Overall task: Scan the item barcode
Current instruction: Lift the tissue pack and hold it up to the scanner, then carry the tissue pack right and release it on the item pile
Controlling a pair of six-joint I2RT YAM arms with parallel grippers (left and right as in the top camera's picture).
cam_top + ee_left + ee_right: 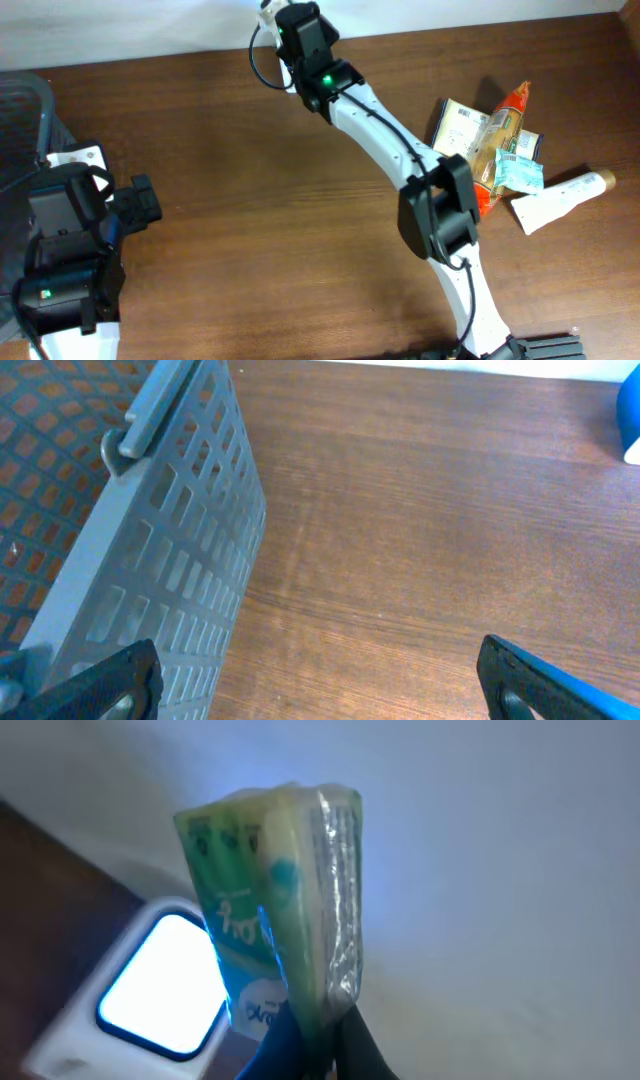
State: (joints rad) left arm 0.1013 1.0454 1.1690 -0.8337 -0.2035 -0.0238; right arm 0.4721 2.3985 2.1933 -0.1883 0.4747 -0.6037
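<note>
the right jaws are clenched on the bottom edge of a green packet (285,910). the packet stands straight up out of them, with its long side pointing away from the jaws. just past it, to the left and lower down, sits the white scanner (150,990) with its window glowing. the packet's green front is turned partly toward that window, but i cannot see a barcode. i think the next move is a small turn or slide to the left, so the light falls on the code. the left jaws are wide apart and hold nothing, beside a grey basket (150,560) on the bench (420,510). they are well apart from the packet, so the right arm (380,130) is the nearer one.
</note>
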